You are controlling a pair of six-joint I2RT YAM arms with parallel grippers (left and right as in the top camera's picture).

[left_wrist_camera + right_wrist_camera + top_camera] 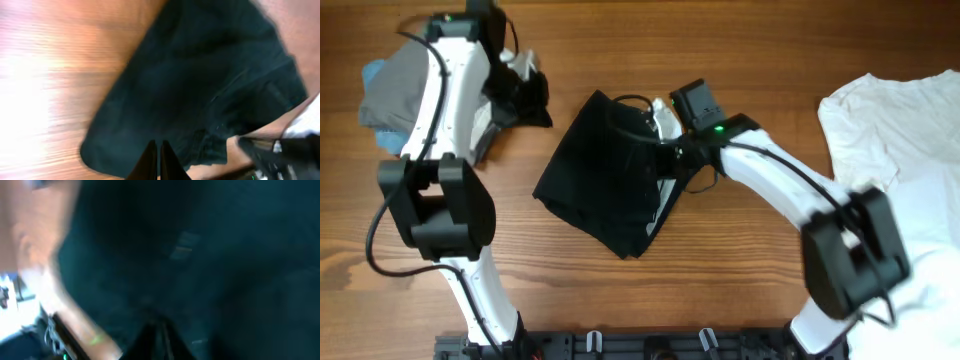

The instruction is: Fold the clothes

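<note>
The black shorts (pixel 595 175) lie folded at the table's centre, with a strip of pale inner waistband (pixel 664 205) showing at their right edge. My right gripper (pixel 658 148) is raised at the shorts' upper right edge. In the blurred right wrist view its fingers (pixel 160 330) are together on dark cloth (pixel 200 255) that fills most of the frame. My left gripper (pixel 527 95) hovers left of the shorts, shut and empty. In the left wrist view its fingers (pixel 159 157) point at the shorts (pixel 200 85). Grey folded shorts (pixel 388 92) lie at the far left. A white shirt (pixel 905 130) lies at the right.
The left arm's links (pixel 440 200) stand over the table's left side, and the right arm (pixel 800 190) crosses from the lower right. Bare wood (pixel 740 290) shows in front of the shorts. The white shirt runs off the right edge.
</note>
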